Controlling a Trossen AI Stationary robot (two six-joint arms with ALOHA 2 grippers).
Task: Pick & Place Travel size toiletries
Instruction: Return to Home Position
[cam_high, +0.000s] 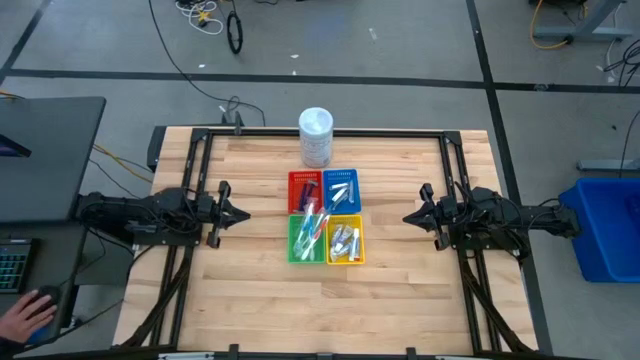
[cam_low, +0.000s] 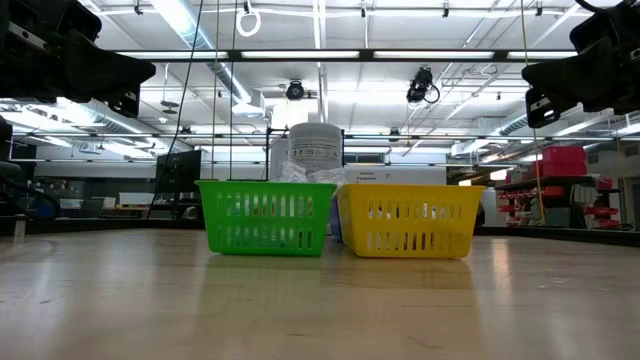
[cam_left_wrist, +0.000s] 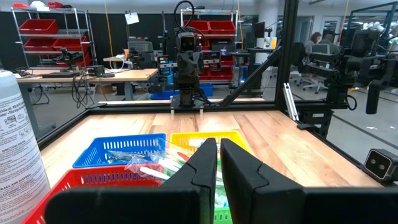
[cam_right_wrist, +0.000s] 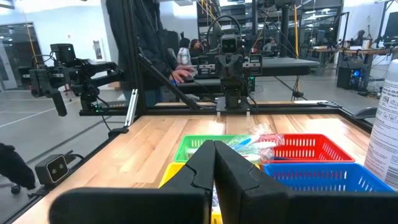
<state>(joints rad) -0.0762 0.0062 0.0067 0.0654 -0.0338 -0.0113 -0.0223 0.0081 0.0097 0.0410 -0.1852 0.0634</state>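
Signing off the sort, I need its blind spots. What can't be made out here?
Red tray and blue tray: hidden in the low view behind the green tray and yellow tray.
Toiletries per tray: too small to count in the high view.
Left gripper, right gripper, parked either side: each blocks part of the trays in its wrist view.
Person's hand: rest cut off by the high view's edge.

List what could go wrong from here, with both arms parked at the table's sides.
1. Toothbrush-like sticks poke past the rim of the green bin toward its neighbours; a bump might tip them onto the table.
2. The tall white tub stands close behind the red bin; an arm reaching there could knock it over.
The left gripper and right gripper sit clear of both.
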